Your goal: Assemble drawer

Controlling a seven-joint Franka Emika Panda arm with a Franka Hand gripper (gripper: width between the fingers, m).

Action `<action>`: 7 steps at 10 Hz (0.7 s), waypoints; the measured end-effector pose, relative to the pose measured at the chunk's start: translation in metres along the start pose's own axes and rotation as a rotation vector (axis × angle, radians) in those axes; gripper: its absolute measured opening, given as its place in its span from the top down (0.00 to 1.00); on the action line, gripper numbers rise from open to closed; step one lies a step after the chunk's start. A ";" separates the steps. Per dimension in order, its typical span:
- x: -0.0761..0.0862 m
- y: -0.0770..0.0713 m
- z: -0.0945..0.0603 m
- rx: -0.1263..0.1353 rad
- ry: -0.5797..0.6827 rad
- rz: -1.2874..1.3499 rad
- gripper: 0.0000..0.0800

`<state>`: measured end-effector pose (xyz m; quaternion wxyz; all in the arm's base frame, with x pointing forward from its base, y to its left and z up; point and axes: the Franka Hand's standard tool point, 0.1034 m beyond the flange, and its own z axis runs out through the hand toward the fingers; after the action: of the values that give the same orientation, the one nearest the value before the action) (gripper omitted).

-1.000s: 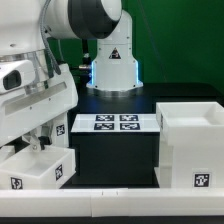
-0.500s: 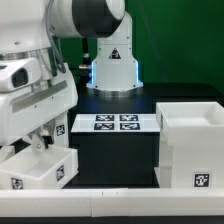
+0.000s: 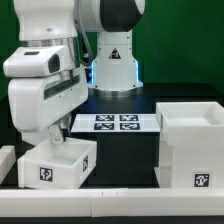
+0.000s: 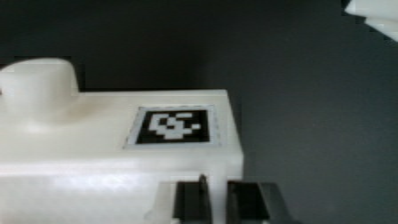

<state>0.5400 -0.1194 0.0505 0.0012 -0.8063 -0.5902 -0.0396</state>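
My gripper [image 3: 52, 140] is shut on the wall of a small white drawer tray [image 3: 56, 164] at the exterior view's front left. The tray carries a tag on its front face. In the wrist view the tray [image 4: 107, 150] shows its round knob [image 4: 39, 90] and a tag [image 4: 175, 127], and my gripper [image 4: 221, 200] pinches a thin wall between its dark fingers [image 4: 187, 200]. The large open-sided shell [image 3: 190, 145] stands at the exterior view's right, apart from the tray. A piece of white rail [image 3: 5, 165] peeks in at the left edge.
The marker board [image 3: 115, 123] lies flat on the black table behind the tray and the shell. The robot base [image 3: 112, 65] stands at the back. A low white rail [image 3: 120, 190] runs along the table's front edge.
The arm has carried the held tray toward the exterior view's right, nearer the shell. More of the white rail at the left edge has come into sight.
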 end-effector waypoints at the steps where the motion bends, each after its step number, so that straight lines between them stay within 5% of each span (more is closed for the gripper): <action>1: 0.000 0.000 -0.001 -0.010 -0.002 -0.029 0.96; 2: 0.003 0.000 -0.003 -0.042 -0.005 -0.104 0.96; 4: 0.018 -0.003 -0.003 -0.060 -0.011 -0.182 0.96; 7: 0.025 -0.005 -0.002 -0.062 -0.020 -0.205 0.96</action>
<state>0.5426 -0.0938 0.0544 -0.0336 -0.7418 -0.6679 -0.0498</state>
